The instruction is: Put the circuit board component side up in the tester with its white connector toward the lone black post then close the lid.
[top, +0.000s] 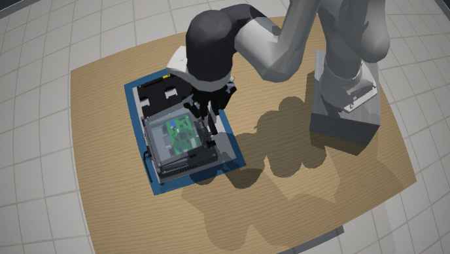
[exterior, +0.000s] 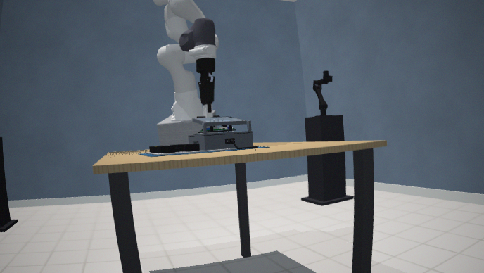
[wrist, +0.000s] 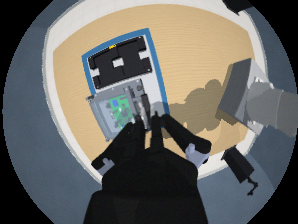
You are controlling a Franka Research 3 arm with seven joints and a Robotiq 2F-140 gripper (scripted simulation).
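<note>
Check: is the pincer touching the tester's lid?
Touching. Exterior view: the pincer meets the nearly flat lid at its rear edge, fingers shut on it.

Hand grips lid edge, lid abt level over tester.
</note>
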